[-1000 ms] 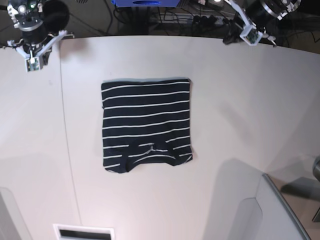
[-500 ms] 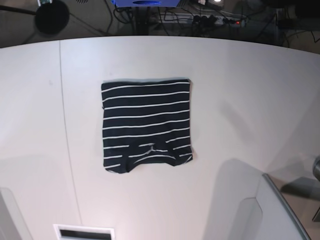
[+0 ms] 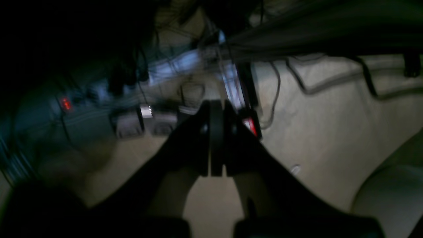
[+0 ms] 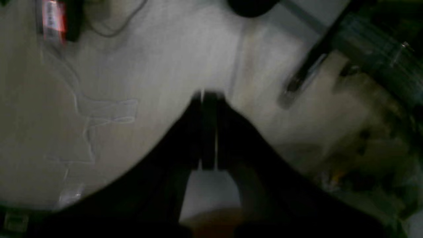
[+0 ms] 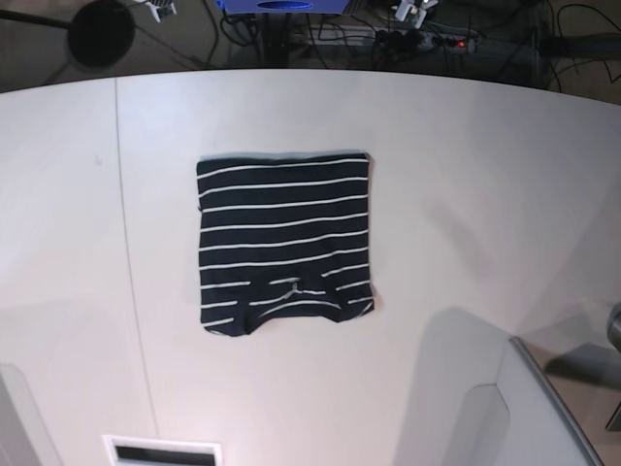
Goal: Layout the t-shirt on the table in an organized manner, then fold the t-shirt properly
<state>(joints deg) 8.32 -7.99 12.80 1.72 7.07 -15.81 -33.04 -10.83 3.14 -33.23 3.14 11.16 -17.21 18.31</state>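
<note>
The t-shirt (image 5: 284,243) lies in the middle of the white table (image 5: 466,194) as a neat, near-square folded packet, dark with thin white stripes and the collar fold toward the near side. Neither gripper is over it. Only small white bits of the arms show at the top edge of the base view, past the table's far edge. In the left wrist view my left gripper (image 3: 216,105) hangs over the floor with its fingers pressed together and nothing between them. My right gripper (image 4: 208,96) is likewise shut and empty.
A thin seam (image 5: 126,243) runs down the table's left part. A white slotted box (image 5: 163,451) sits at the near edge and a grey-white panel (image 5: 505,408) at the near right. Cables and a power strip (image 3: 66,103) lie on the floor beyond.
Both arms have pulled back from the far corners of the table and almost left the base view. The folded t-shirt has not moved.
</note>
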